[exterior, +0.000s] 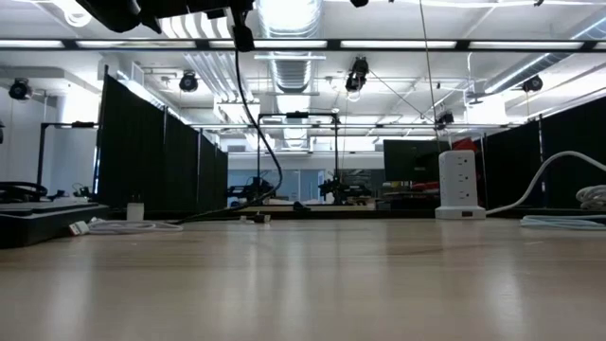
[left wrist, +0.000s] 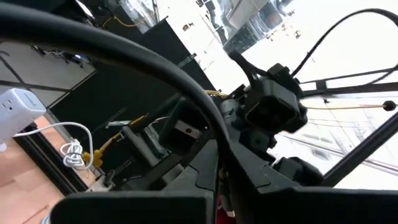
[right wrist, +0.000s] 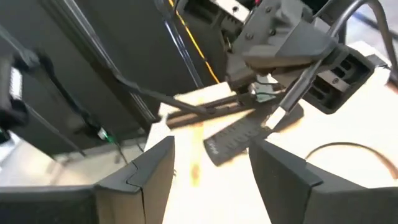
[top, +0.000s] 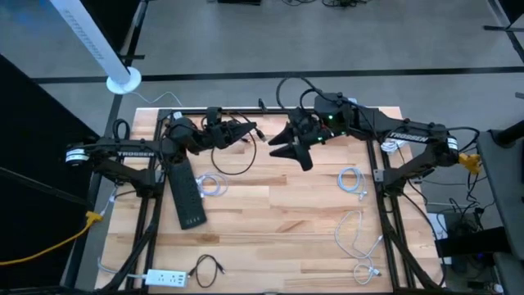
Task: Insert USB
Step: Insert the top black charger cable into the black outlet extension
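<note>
My left gripper (top: 248, 131) hovers over the table's far left part, fingers pointing right, shut on a black USB cable (top: 233, 164) that loops down onto the wood. The right wrist view shows this gripper (right wrist: 273, 74) from the front, with the cable's light-tipped plug (right wrist: 274, 118) beside it. A black power strip (top: 187, 192) lies flat on the table below it, also seen in the right wrist view (right wrist: 239, 134). My right gripper (top: 292, 146) is open, raised off the table, and faces the left one from the right; its fingers (right wrist: 152, 171) touch nothing. My left gripper holds the black USB cable near its plug end (right wrist: 283, 106), pinched between the two fingers, which come level from the table's left. The plug end is lifted clear of the table. The rest of the cable hangs slack in a loop (top: 237, 168).
White cables lie coiled on the wood at the left (top: 211, 184), at the right (top: 352, 180) and at the near right (top: 356, 242). A white power strip (top: 164, 279) and a small black cable (top: 206, 267) lie at the near edge. A black frame (top: 381, 164) borders the table.
</note>
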`<state>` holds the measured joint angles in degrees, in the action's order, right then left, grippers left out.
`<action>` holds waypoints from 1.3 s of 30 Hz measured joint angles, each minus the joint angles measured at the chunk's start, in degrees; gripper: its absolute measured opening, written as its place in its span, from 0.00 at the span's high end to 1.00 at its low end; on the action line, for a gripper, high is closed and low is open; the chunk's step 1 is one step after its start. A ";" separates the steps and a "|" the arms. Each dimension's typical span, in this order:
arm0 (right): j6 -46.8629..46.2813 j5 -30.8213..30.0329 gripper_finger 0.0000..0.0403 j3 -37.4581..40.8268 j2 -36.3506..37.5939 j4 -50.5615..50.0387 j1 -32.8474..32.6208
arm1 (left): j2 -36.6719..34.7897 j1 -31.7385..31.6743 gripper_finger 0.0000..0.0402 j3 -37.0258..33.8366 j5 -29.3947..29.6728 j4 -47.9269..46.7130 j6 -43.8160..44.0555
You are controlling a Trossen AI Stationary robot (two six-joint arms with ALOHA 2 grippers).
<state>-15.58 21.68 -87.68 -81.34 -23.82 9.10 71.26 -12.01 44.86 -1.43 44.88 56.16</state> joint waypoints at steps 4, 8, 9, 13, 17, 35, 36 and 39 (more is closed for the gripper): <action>5.25 -0.93 0.63 0.00 -0.07 -1.18 0.00 | -0.02 0.00 1.00 0.00 -0.58 0.16 0.25; 12.88 -4.73 0.79 0.02 -0.20 -3.96 0.00 | -0.04 0.02 1.00 0.00 -1.05 0.38 0.86; 14.38 -5.91 0.85 0.02 -0.22 -3.78 0.00 | -0.04 0.02 1.00 0.00 -1.09 0.36 0.98; 16.78 -10.22 0.98 0.02 -0.85 -1.51 0.01 | -0.07 0.02 1.00 0.00 -1.18 0.36 1.34; 16.06 -9.71 0.99 0.02 -2.08 1.92 -0.13 | -0.09 0.09 1.00 0.00 -1.20 0.38 1.34; 12.51 -9.21 1.00 0.11 -3.17 8.27 -0.72 | -0.22 0.07 1.00 0.13 -1.11 0.07 1.38; 12.50 -9.24 1.00 0.11 -3.17 8.37 -0.84 | -0.22 0.07 1.00 0.13 -1.13 0.07 1.36; 12.29 -9.24 1.00 0.11 -3.17 9.72 -1.00 | -0.22 0.07 1.00 0.13 -1.15 0.08 1.38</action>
<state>-3.28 12.44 -87.57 -84.51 -14.09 8.11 71.05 -11.94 44.99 -2.58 44.96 57.54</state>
